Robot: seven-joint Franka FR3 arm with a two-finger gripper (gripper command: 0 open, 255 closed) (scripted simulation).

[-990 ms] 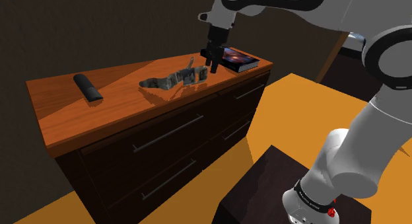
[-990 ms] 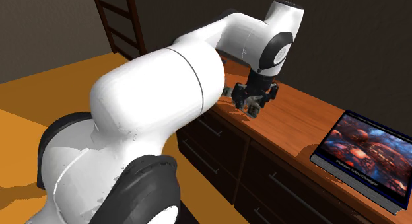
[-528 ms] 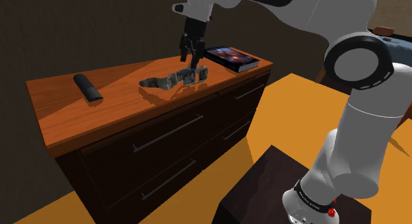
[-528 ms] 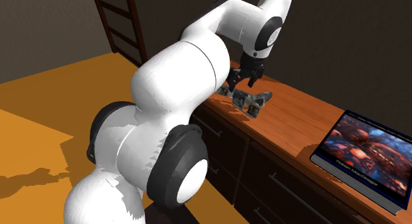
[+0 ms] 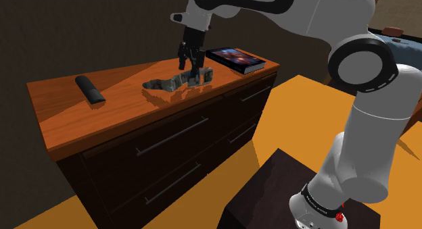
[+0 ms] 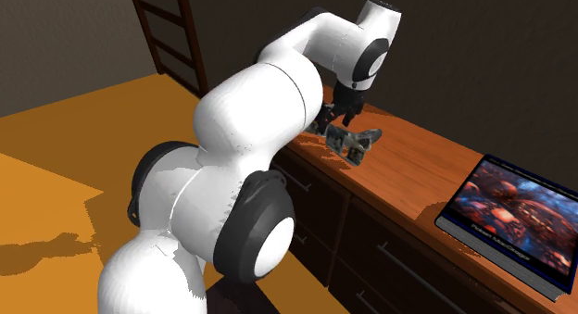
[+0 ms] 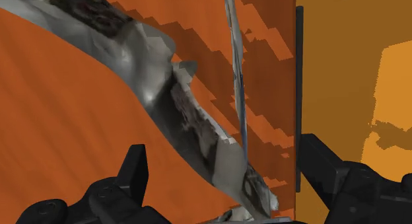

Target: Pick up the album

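Shoulder view: album (image 5: 235, 59) lies flat at the right end of the dresser (image 5: 67, 116) top, untouched, not gripped. Gripper (image 5: 192, 65) hangs over the grey crumpled thing (image 5: 177, 81) mid-top, well apart from the album. Wrist view: fingers (image 7: 135, 166) spread wide with nothing clamped; the grey thing (image 7: 198, 123) sits below and between them, no contact that I can see. Second exterior view agrees: gripper (image 6: 344, 111) is by the grey thing (image 6: 355, 141), and the album (image 6: 519, 219) is off to the right near the dresser edge.

Progress: nothing done yet. Approach, grasp and lift are all left, and the gripper looks lined up on the wrong item.

Change: a second ago the gripper was over the grey thing's right end. Since then it has swung toward the shoulder view's left, away from the album. Album, grey thing and black remote (image 5: 89, 90) haven't moved.
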